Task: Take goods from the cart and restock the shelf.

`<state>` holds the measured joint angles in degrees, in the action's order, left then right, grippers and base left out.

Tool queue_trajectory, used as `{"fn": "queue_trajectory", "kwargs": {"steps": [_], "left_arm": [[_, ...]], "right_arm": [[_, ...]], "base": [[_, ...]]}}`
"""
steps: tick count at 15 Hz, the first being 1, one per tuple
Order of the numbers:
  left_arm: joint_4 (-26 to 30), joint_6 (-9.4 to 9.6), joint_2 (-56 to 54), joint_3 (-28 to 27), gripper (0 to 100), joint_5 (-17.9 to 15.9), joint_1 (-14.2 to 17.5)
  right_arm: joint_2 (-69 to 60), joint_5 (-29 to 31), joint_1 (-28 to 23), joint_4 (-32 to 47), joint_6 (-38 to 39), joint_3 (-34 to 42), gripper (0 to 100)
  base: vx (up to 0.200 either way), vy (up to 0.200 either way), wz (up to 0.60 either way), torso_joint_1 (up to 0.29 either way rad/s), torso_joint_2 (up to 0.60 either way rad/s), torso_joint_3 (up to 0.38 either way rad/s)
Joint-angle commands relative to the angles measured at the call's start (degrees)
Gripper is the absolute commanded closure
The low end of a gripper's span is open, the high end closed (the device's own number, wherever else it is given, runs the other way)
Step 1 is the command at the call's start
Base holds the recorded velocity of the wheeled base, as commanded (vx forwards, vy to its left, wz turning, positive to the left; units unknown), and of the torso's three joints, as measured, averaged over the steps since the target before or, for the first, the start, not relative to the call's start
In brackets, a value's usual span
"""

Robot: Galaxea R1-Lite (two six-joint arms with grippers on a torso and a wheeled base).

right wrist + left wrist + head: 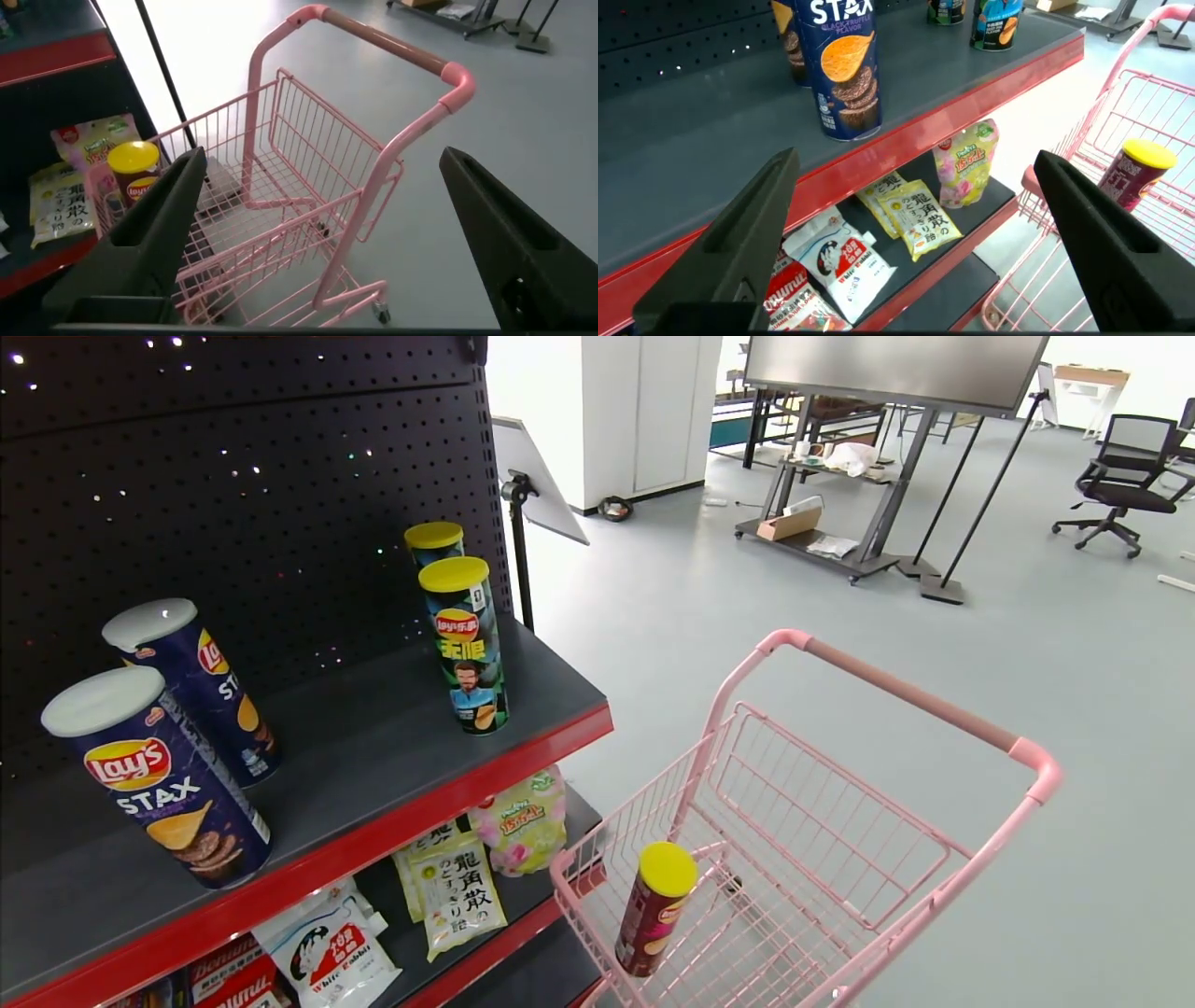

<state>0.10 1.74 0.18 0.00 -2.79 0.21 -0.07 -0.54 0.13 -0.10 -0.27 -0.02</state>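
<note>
head view: a maroon can (pixel 656 907) stands upright in the pink cart (pixel 896 691), just beside the shelf (pixel 373 756). left gripper (pixel 915 168) hovers released near the shelf's red edge; right gripper (pixel 322 159) hangs released back from the cart.

The place is a mock shop set up in an office or lab. A shelf (pixel 392 747) with a red edge and a pegboard (pixel 280 476) back holds chip cans (pixel 159 775), with snack bags (pixel 457 891) below. A pink cart (pixel 896 691) stands beside it. Behind, on the grey floor (pixel 700 588), stand an office chair (pixel 1120 476) and a screen (pixel 896 369) on a stand.
</note>
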Motion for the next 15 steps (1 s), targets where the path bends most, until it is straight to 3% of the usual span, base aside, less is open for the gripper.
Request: {"fn": "queue_trajectory", "kwargs": {"steps": [1,3,4,6,7,9,10,13,15], "left_arm": [[-0.01,0.01,-0.01,0.0,0,-0.02,0.06],[-0.01,0.01,0.08,0.0,0,-0.02,0.06],[-0.01,0.1,-0.01,0.0,0,-0.02,0.06],[-0.01,0.1,0.08,0.0,0,-0.28,-0.03],[-0.01,0.1,0.08,0.0,0,-0.28,-0.03],[-0.01,0.01,0.08,0.0,0,-0.2,0.06],[-0.01,-0.07,0.08,0.0,0,-0.2,-0.03],[-0.01,-0.6,0.08,0.0,0,-0.37,-0.03],[-0.01,-0.6,0.08,0.0,0,-0.37,-0.03]], "right_arm": [[4.2,-2.01,0.57,-0.52,0.62,-5.07,0],[29.96,-2.63,1.01,-1.57,12.13,-28.54,0],[33.65,-2.45,1.1,-1.22,13.01,-31.97,0],[43.75,-2.36,0.83,-2.36,3.34,-29.42,0],[47.27,-2.45,0.39,-4.91,2.47,-27.13,0],[58.26,-1.92,1.36,-20.56,1.94,-18.34,0],[62.04,-0.69,1.1,-23.37,1.32,-17.55,0],[72.76,-1.22,0.48,-23.19,1.15,-23.27,0],[75.57,-1.49,5.14,-23.28,-0.08,-24.94,0]], "base": [[0.0,0.0,0.0,0.0,0.0,0.0],[0.0,0.0,0.0,0.0,0.0,0.0],[0.0,0.0,0.0,0.0,0.0,0.0],[0.0,0.0,0.0,0.0,0.0,0.0],[0.0,0.0,0.0,0.0,0.0,0.0],[0.0,0.0,0.0,0.0,0.0,0.0],[0.0,0.0,0.0,0.0,0.0,0.0],[0.0,0.0,0.0,0.0,0.0,0.0],[0.0,0.0,0.0,0.0,0.0,0.0]]}}
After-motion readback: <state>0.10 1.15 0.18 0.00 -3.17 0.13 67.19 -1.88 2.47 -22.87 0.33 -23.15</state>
